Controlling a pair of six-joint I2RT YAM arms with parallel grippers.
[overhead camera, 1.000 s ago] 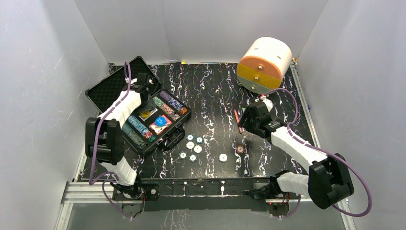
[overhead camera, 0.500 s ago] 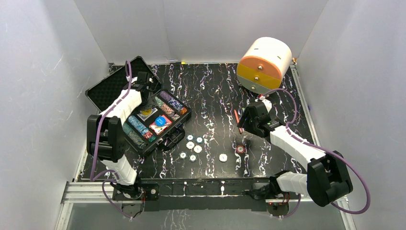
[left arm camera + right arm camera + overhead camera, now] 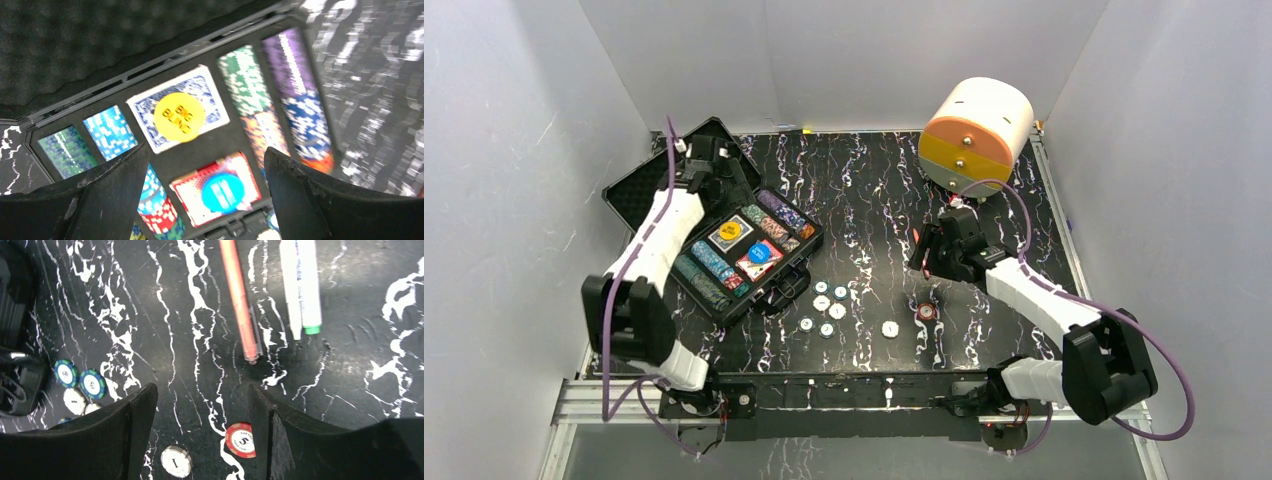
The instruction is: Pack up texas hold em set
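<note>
The black case (image 3: 796, 262) lies open at the left, foam lid (image 3: 649, 185) tilted back. Its compartments hold rows of chips (image 3: 295, 95), a blue-backed deck under a yellow button (image 3: 179, 119) and a red-backed deck under a blue button (image 3: 220, 189). My left gripper (image 3: 717, 172) is open and empty above the case's back edge (image 3: 206, 150). Several loose chips (image 3: 827, 305) lie right of the case, with a white chip (image 3: 176, 461) and a red "5" chip (image 3: 240, 440) further right. My right gripper (image 3: 921, 256) is open and empty above the table (image 3: 202, 390), the red chip beside its right finger.
A red pen (image 3: 240, 300) and a white pen with a green tip (image 3: 300, 285) lie just beyond my right gripper. A big orange-and-white cylinder (image 3: 976, 135) stands at the back right. White walls enclose the black marbled table (image 3: 864, 190).
My left arm has drawn back toward the lid, clear of the blue-backed deck with the yellow button. My right gripper has shifted slightly left and back.
</note>
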